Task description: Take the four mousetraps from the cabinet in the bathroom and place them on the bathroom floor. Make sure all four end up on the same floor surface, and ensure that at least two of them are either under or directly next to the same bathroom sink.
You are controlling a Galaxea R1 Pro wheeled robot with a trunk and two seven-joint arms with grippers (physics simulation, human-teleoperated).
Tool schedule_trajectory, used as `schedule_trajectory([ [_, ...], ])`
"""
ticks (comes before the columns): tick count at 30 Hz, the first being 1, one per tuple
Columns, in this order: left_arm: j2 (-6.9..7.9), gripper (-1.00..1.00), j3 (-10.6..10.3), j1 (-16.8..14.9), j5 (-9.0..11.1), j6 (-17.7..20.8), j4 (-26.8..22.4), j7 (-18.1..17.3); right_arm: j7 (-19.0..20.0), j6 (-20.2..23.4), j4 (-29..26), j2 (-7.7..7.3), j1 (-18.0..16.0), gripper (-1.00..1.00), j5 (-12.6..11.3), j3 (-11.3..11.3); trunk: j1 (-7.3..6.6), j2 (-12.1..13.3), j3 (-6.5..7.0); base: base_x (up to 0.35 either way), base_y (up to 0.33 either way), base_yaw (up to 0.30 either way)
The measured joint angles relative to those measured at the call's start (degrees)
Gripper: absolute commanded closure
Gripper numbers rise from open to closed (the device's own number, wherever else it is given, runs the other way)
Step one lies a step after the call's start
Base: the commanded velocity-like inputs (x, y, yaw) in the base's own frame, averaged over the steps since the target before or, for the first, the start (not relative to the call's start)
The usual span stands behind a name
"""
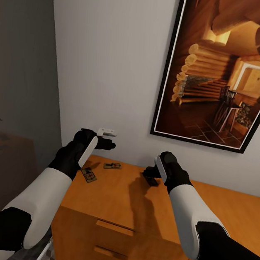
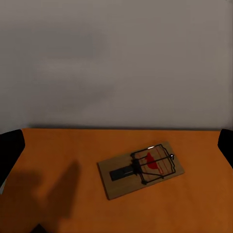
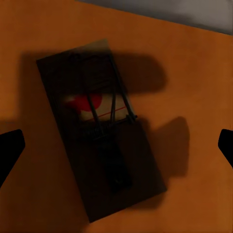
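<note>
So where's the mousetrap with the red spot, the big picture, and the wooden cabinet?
Flat brown wooden mousetrap (image 2: 141,170), left wrist view, board middle.
Black-framed log-cabin picture (image 1: 223,69), head view, upper right.
Orange-brown wooden cabinet (image 1: 126,205), head view, mousetraps on top.

Framed log-cabin pic (image 1: 223,69) on white wall (image 1: 113,51), small white left gripper part.

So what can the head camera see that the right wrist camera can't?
The head view alone takes in both arms, the framed picture of a log interior on the wall, two mousetraps on the cabinet's left side near the left gripper, and the drawer fronts. The right wrist view alone gives a close look at one shadowed mousetrap between the open right gripper's fingertips, with its red bait patch. Both show the orange wooden cabinet top and the pale wall.
</note>
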Motion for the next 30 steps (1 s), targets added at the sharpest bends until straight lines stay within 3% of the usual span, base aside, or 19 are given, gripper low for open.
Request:
schedule_trajectory([
  [25,0.00,-1.00,0.0,0.0,0.1,0.4,1.2,0.0,0.0,0.0,0.0,0.16,0.0,-1.00,0.0,0.0,0.00,0.0,0.00,0.000,0.000,0.000],
  [30,0.00,-1.00,0.0,0.0,0.1,0.5,1.3,-0.1,0.0,0.0,0.0,0.02,0.0,-1.00,0.0,0.0,1.09,-2.0,-0.89,0.000,0.000,0.000],
])
